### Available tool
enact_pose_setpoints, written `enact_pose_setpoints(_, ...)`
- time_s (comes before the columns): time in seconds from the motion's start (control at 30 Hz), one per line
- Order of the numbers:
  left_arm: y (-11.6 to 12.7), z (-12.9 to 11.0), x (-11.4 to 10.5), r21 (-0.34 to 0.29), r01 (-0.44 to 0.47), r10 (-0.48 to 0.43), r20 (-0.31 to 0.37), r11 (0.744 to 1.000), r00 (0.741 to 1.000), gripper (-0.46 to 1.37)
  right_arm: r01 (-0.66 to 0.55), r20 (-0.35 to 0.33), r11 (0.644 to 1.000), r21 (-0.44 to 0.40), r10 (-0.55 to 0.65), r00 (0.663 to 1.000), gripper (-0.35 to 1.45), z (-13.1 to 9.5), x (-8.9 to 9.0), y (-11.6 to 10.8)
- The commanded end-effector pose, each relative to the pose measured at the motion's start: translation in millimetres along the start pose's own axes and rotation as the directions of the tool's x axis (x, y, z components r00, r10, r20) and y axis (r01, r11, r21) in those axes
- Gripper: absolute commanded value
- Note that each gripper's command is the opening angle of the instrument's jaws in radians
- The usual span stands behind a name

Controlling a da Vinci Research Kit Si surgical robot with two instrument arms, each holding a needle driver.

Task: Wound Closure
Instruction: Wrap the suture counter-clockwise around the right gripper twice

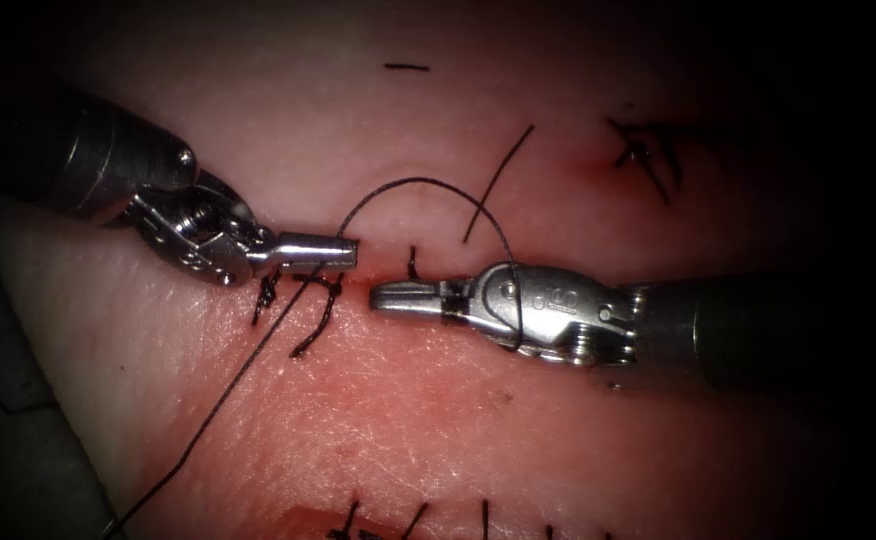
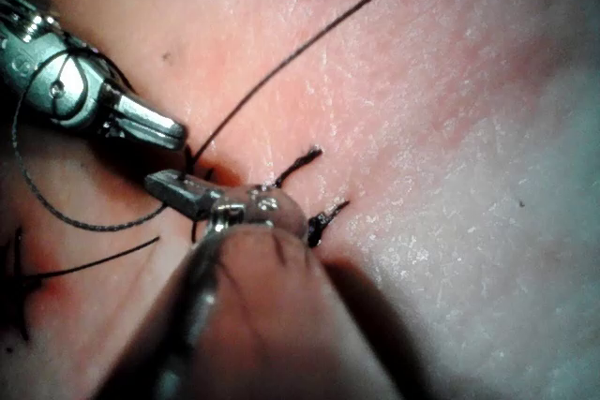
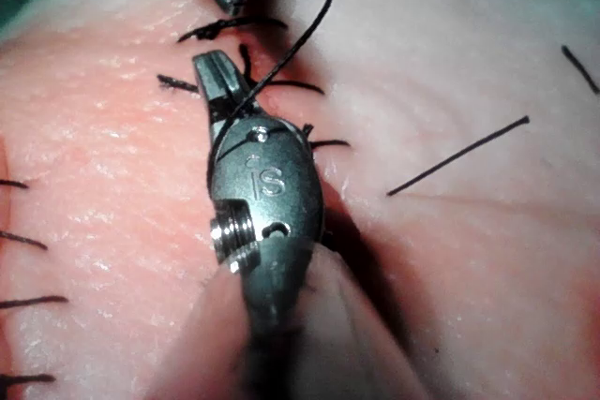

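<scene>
We note the tissue (image 1: 438, 420) under both tools, pale toward its far edge and redder toward the near edge. The cut (image 1: 363, 283) runs across its middle, left to right, with red fluid (image 1: 598, 165) smeared near the far right stitches.

The right tool (image 1: 390, 296) lies along the cut from the right, tip just right of the gap between the two tools. Its jaws look pressed together; we see nothing gripped in them. The thread drapes over its wrist body, and in the right wrist view the same tool (image 3: 214, 72) has the strand crossing its back.

The left tool (image 1: 343, 250) comes in from the left, tip just above the cut. Its jaws are closed on the thread (image 1: 418, 183). In the left wrist view this tool (image 2: 164, 185) sits tip to tip with the other, close but apart.

From the left jaws the thread arcs up over the far side of the cut and down across the right tool; a long tail runs down toward the tissue's near left corner.

Stitches (image 1: 303, 300) with dark cut ends (image 1: 498, 180) sit along the cut and on the far side.

We cannot find the needle.
</scene>
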Motion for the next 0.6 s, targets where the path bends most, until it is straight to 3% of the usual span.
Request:
enact_pose_setpoints(0.03,0.1,0.1,-0.2,-0.005,0.005,-0.005,-0.001,1.000,1.000,-0.35,0.001,-0.003,1.000,0.009,-0.001,1.000,-0.35,0.0,0.0,0.0)
enact_pose_setpoints(0.2,0.8,0.4,-0.9,-0.012,0.015,-0.015,0.003,1.000,1.000,-0.35,0.002,-0.046,1.000,0.014,-0.002,0.999,-0.35,-0.1,0.3,0.4)
enact_pose_setpoints(0.43,2.9,0.7,-1.6,-0.024,0.023,-0.023,0.008,0.999,1.000,-0.35,-0.015,-0.174,0.999,0.030,0.020,0.984,-0.35,-0.4,1.3,1.1)
enact_pose_setpoints(0.6,3.8,1.1,-1.7,-0.028,0.026,-0.026,0.010,0.999,1.000,-0.35,-0.027,-0.222,0.999,0.022,0.031,0.975,-0.35,-0.3,1.5,1.6)
